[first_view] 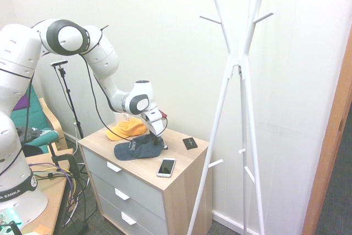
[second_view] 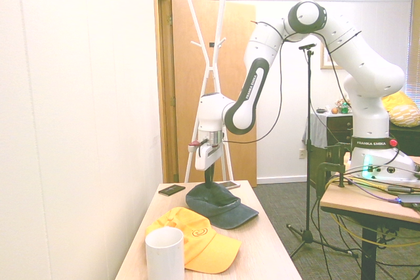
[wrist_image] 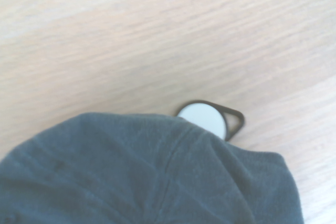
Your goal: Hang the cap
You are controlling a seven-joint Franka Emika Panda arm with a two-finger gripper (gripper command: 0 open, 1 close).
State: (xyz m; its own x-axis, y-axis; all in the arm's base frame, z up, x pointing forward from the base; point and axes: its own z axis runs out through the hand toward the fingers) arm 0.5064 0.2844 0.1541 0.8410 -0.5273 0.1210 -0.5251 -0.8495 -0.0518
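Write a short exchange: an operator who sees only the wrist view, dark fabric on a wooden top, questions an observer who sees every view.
Operator: Is that dark fabric the cap I should hang?
Observer: Yes, it is a navy cap, and the gripper points down at its crown.
Operator: Where could it hang?
Observer: A white coat stand rises from the floor beside the drawer unit that the cap lies on.
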